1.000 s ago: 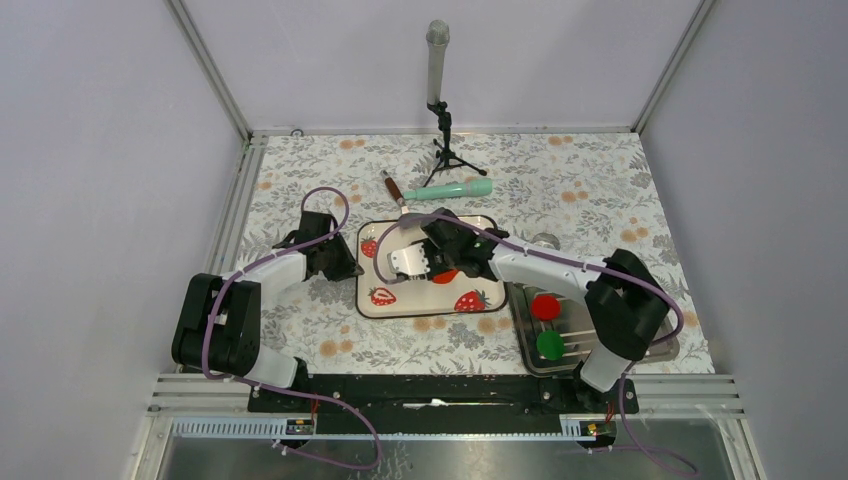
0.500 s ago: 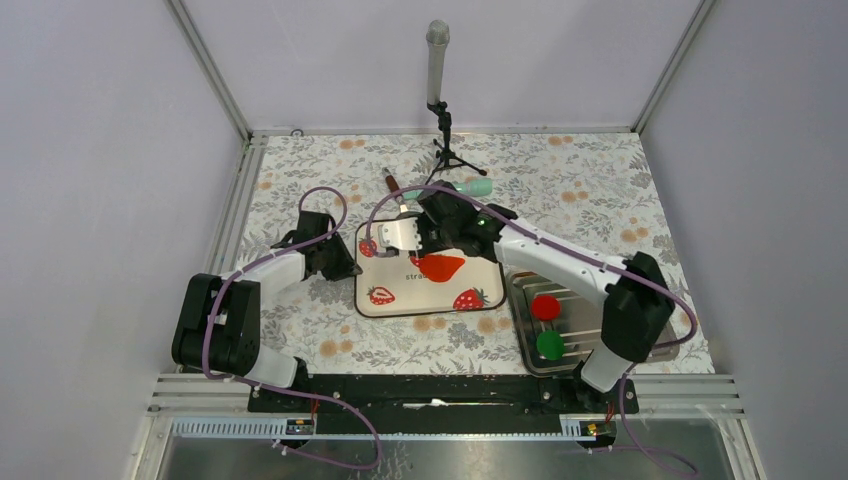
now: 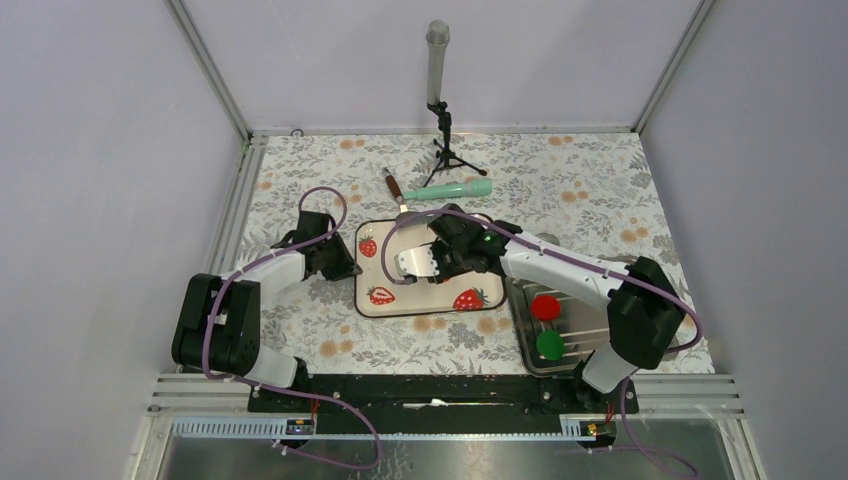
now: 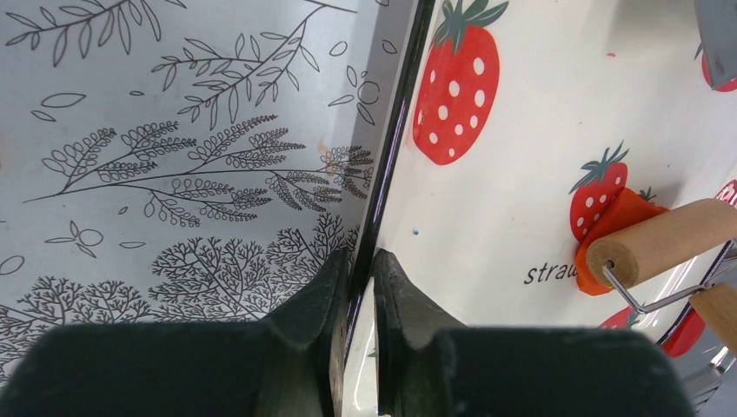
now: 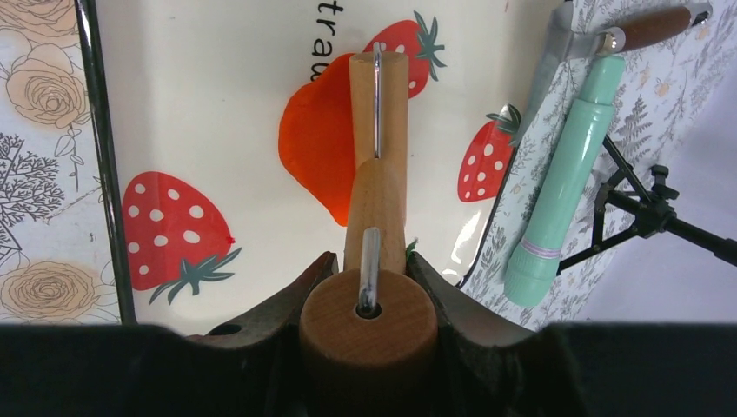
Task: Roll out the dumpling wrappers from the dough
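The dough (image 5: 317, 152) is a flat orange-red sheet on the white strawberry tray (image 5: 200, 87). My right gripper (image 5: 368, 295) is shut on the handle of a small wooden roller (image 5: 378, 104) that lies across the dough. In the top view the right gripper (image 3: 432, 262) hides the dough. My left gripper (image 4: 361, 269) is shut on the tray's left rim (image 4: 395, 130), also seen from above (image 3: 342, 266). From there the dough (image 4: 619, 215) peeks out under the roller (image 4: 665, 243). No thin round orange-red wrapper shows.
A mint-green rolling pin (image 3: 448, 189) and a brown-handled scraper (image 3: 394, 189) lie beyond the tray, with a small tripod (image 3: 443, 140) behind. A metal tray (image 3: 610, 340) on the right holds a crimson disc (image 3: 545, 307) and a green disc (image 3: 549, 344).
My right gripper pushed the roller to the tray's far left, baring the dough, then drew it back over the dough. The left gripper has not moved.
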Controlling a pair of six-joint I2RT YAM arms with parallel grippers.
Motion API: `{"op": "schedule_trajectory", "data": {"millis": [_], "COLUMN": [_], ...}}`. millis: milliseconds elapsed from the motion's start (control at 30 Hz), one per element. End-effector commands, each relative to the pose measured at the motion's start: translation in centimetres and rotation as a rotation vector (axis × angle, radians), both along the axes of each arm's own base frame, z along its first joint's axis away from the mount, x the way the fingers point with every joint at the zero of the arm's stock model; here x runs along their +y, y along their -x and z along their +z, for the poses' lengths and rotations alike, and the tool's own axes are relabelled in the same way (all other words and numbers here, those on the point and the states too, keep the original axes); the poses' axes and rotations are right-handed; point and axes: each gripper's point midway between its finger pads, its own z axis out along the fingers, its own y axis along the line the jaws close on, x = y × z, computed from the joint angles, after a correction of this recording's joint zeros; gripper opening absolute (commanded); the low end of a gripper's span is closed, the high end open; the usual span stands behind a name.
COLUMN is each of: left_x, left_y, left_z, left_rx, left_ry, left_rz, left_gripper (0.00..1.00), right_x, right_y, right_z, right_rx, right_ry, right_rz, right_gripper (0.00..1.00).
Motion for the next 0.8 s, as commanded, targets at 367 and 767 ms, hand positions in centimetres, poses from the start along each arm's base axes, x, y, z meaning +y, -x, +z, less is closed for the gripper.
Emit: {"op": "schedule_trajectory", "data": {"millis": [367, 767], "left_x": [1.2, 1.3], "left_y": [-1.3, -1.3], "left_z": [-0.1, 0.0], "left_rx": [-0.027, -0.029], "left_ry": [-0.044, -0.050], "left_rz": [0.041, 0.042], "left_gripper": [0.00, 0.00], "right_x": [-2.5, -3.3], "right_y": [6.4, 8.3], "right_z": [-3.0, -4.3], "right_rx": [0.372, 0.519], "right_ry": [0.188, 0.256], "right_rz": [0.073, 0.029], "right_gripper": [0.00, 0.00]}}
